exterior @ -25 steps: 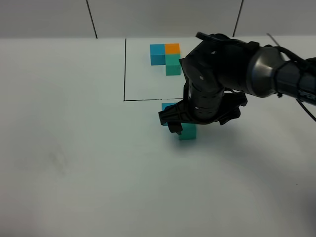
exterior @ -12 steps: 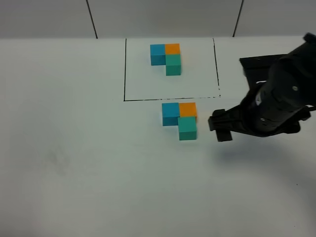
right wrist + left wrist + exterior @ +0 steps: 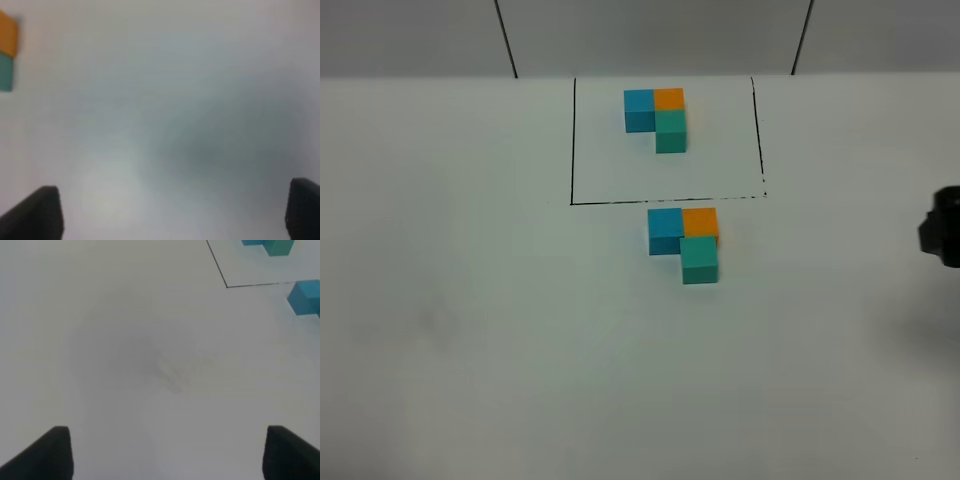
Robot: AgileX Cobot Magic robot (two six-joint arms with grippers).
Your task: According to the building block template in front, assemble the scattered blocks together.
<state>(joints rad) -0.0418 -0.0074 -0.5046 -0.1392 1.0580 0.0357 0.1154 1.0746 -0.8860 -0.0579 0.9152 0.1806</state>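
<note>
A plain white bench (image 3: 470, 350) fills the view. The right hand (image 3: 170, 212), at the right edge, and the left hand (image 3: 167, 452) both gape, empty. Nothing blocks the scattered blocks (image 3: 684, 243), an L at centre, foot pointing down-frame, just below the building block template (image 3: 665, 140).

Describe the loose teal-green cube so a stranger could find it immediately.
Find the black-lined rectangle on the white table. Just below its bottom line sits an unframed three-cube cluster. The teal-green cube is the nearest one, under the orange cube.

Even, soft overhead light; right wrist view heavily blurred.
</note>
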